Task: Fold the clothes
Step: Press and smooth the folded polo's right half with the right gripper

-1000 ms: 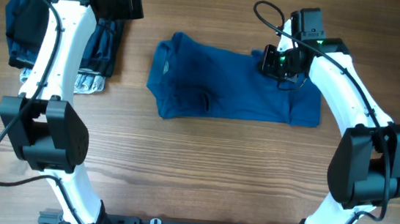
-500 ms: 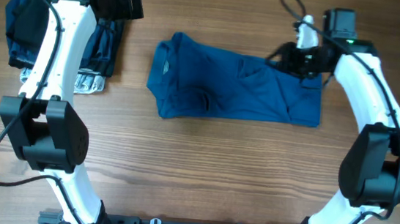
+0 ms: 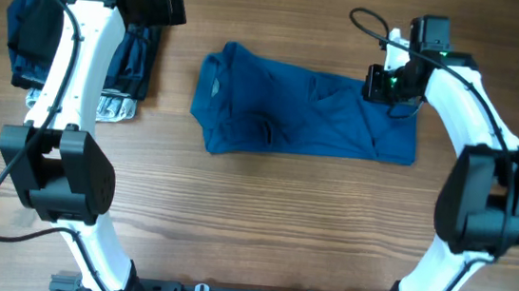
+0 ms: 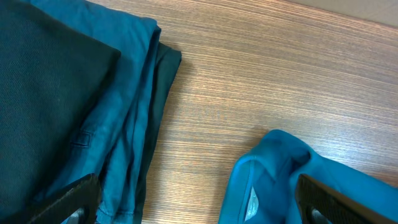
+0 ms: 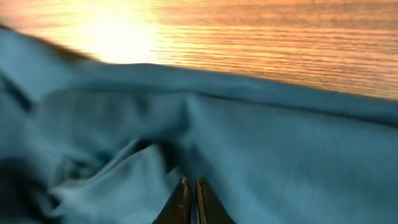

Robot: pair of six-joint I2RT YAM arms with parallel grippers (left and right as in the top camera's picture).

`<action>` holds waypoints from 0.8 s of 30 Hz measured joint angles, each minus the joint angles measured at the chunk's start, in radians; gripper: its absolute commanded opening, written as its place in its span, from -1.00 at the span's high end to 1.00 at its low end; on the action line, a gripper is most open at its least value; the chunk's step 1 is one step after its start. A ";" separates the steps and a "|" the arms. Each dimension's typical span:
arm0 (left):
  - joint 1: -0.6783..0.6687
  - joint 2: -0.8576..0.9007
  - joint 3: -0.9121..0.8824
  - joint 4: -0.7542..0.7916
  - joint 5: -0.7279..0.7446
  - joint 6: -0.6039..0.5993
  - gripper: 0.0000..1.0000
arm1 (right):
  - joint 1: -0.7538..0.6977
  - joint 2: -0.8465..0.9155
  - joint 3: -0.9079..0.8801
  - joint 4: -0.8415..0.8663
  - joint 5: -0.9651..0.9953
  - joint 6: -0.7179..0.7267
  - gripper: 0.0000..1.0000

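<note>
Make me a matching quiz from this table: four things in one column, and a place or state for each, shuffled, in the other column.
Things:
1. T-shirt
2. folded pile
3. left end effector
4. right end effector

Place or state:
A. open
B. far left of the table
C. shut above blue fabric
D. lying across the middle

Pairs: 1-D, 2-B, 3-A, 4-C

A plain medium-blue T-shirt (image 3: 291, 115) lies flat on the wooden table (image 3: 262, 222), folded into a wide band running left to right. Its neck end, with a small pale label (image 3: 215, 87), points left. Creases gather at its upper right.
</note>
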 measured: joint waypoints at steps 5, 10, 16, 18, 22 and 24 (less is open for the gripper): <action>0.000 0.000 0.000 0.000 0.000 0.000 -0.99 | 0.000 0.067 0.000 0.021 0.011 -0.011 0.91; 0.000 0.000 0.000 0.000 0.000 0.000 -0.99 | 0.000 0.075 0.000 -0.032 -0.050 -0.034 0.91; 0.000 0.000 0.000 0.000 0.000 0.000 -1.00 | 0.001 0.075 0.000 -0.223 -0.196 -0.109 0.92; 0.000 0.000 0.000 0.000 0.000 0.000 -1.00 | 0.001 0.075 0.000 -0.301 -0.218 -0.131 0.90; 0.000 0.000 0.000 0.000 0.000 0.000 -1.00 | 0.010 0.075 0.000 -0.356 -0.232 -0.169 0.85; 0.000 0.000 0.000 0.000 0.000 0.000 -0.99 | 0.023 0.075 0.000 -0.353 -0.237 -0.180 0.79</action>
